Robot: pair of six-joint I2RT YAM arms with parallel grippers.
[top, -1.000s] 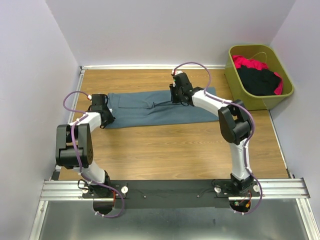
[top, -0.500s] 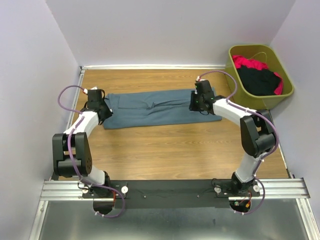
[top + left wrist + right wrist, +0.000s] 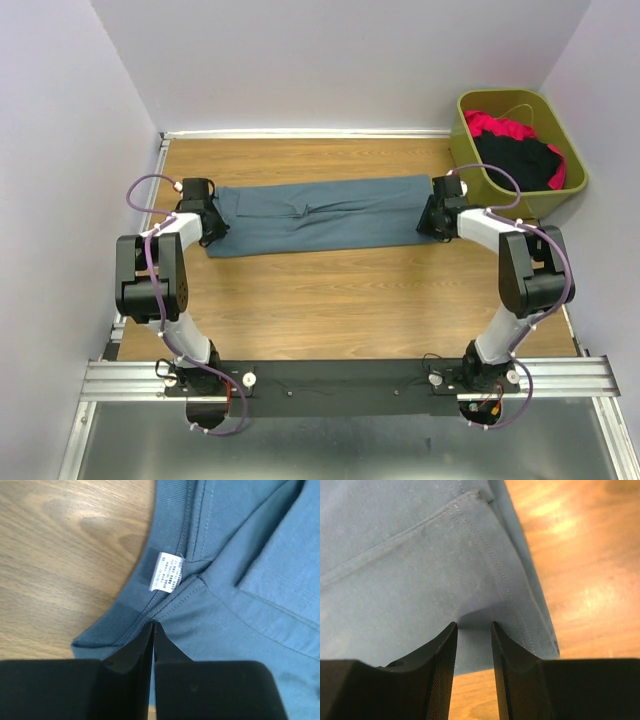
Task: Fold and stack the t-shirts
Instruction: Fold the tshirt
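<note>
Left gripper (image 3: 152, 626): fingers pressed together at the collar of the slate-blue t-shirt (image 3: 320, 212), just below the neck label (image 3: 168, 571), apparently pinching cloth. Right gripper (image 3: 474, 626): jaws spread, straddling the hem corner at the far end. Shirt lies as a long narrow band across the table (image 3: 330, 300). Judgement: only the collar end is apparently taken so far. Black t-shirt (image 3: 515, 160) and red-pink t-shirt (image 3: 495, 125) wait in the bin (image 3: 468, 160).

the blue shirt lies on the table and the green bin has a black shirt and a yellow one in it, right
Wrong colour: the green bin holds a black shirt and a red-pink shirt, not a yellow one; the top external view shows it. The blue shirt does lie on the table.
</note>
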